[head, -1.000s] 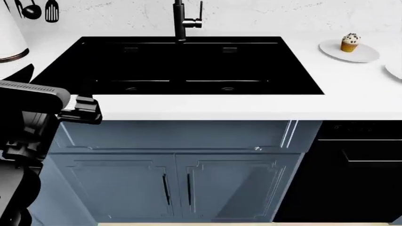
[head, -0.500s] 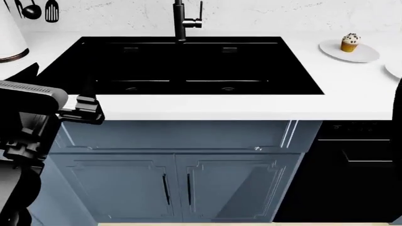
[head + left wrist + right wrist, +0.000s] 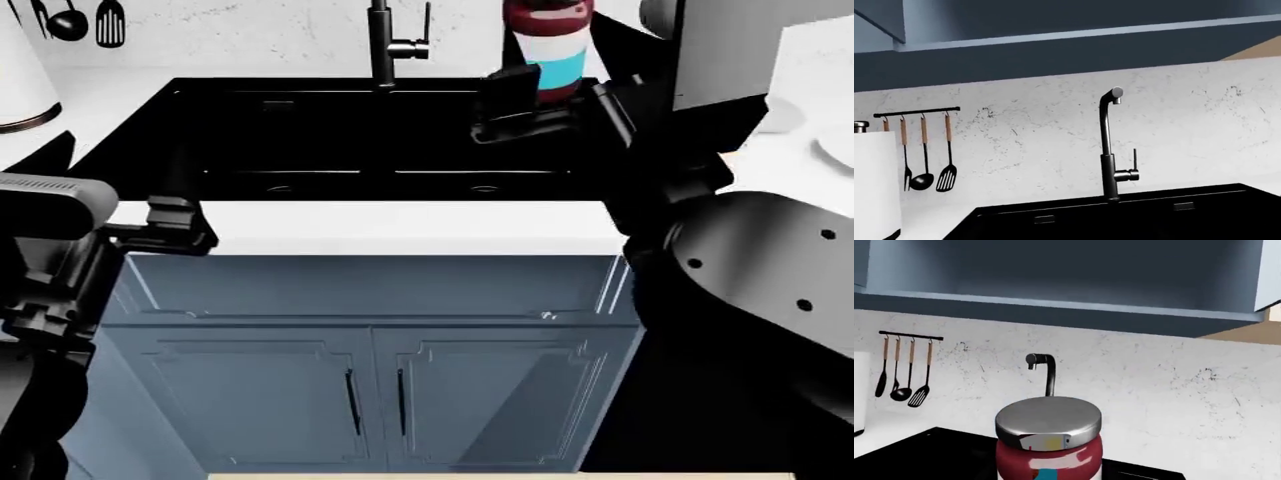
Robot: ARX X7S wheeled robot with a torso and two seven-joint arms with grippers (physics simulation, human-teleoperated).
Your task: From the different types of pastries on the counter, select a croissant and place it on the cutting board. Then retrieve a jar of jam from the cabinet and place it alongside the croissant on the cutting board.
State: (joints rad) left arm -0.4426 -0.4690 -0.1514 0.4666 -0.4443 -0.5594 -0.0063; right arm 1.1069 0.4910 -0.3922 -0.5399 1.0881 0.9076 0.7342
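Utensils (image 3: 70,20) hang at the upper left of the head view, with a white paper-towel roll (image 3: 20,70) just below them at the frame edge. Left gripper (image 3: 171,228) sits at mid-left, at the front lip of the counter (image 3: 400,228), level with the sink's (image 3: 374,140) near left corner; whether its fingers are spread or closed cannot be told. Below the lip, blue cabinet doors (image 3: 374,400) fill the lower centre. The black sink occupies the centre, bordered by a narrow white strip in front and the faucet (image 3: 387,45) at its rear edge. Right gripper (image 3: 541,105) is at upper centre-right, over the sink's right half and clear of the faucet, its fingers clamped on the jar of jam (image 3: 547,45), which stands upright with maroon, white and cyan bands visible. The right arm (image 3: 761,270) fills the right third of the frame and hides most of the counter there. In the right wrist view the jar's metal lid (image 3: 1048,419) sits low at centre, with the wall cabinet (image 3: 1061,275) well above.
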